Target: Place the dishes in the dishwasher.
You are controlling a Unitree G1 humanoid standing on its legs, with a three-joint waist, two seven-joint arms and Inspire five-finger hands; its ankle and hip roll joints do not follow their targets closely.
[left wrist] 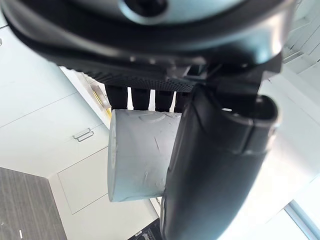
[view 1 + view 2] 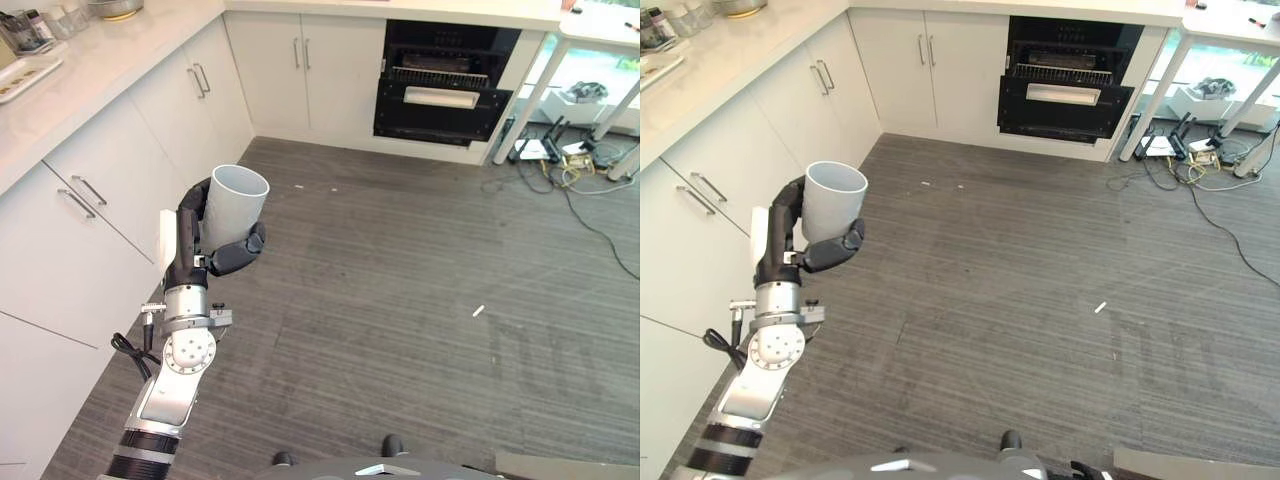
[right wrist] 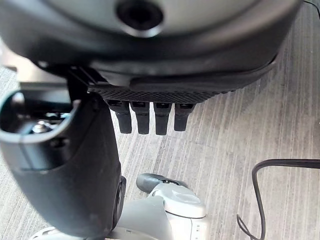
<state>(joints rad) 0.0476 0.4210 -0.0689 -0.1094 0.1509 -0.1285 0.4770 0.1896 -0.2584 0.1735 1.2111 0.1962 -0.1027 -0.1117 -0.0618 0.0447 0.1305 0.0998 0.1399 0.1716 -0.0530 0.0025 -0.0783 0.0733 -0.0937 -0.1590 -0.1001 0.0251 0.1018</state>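
The left hand (image 2: 205, 240) is raised in front of the robot, over the grey plank floor (image 2: 400, 270) and close beside the white cabinets (image 2: 110, 200) on the robot's left. Its fingers and thumb are curled round a cup (image 2: 236, 207), the thumb crossing the front of the cup's lower part and the fingers wrapping the far side. The cup is a plain pale grey-white cylinder with straight walls, a thin rim and no handle visible; it stands nearly upright in the grasp, leaning a little, with its open mouth turned up and its inside bare as far as can be seen. In the left wrist view the cup (image 1: 142, 155) shows past the row of fingers as a smooth matte tube with a few faint scuffs on its side, the thumb lying along it. The right hand (image 3: 145, 117) hangs over the floor, its fingers short and straight in a row with nothing between them and the thumb. At the far end of the room, set in the run of cabinets, the dishwasher (image 2: 445, 85) stands with its dark door partly down and a wire rack (image 2: 435, 72) visible inside. A counter (image 2: 90, 60) runs along the left above the cabinets, with a metal bowl (image 2: 115, 8) and a tray (image 2: 25, 75) on it. A small white scrap (image 2: 478, 311) lies on the floor well apart from the hand.
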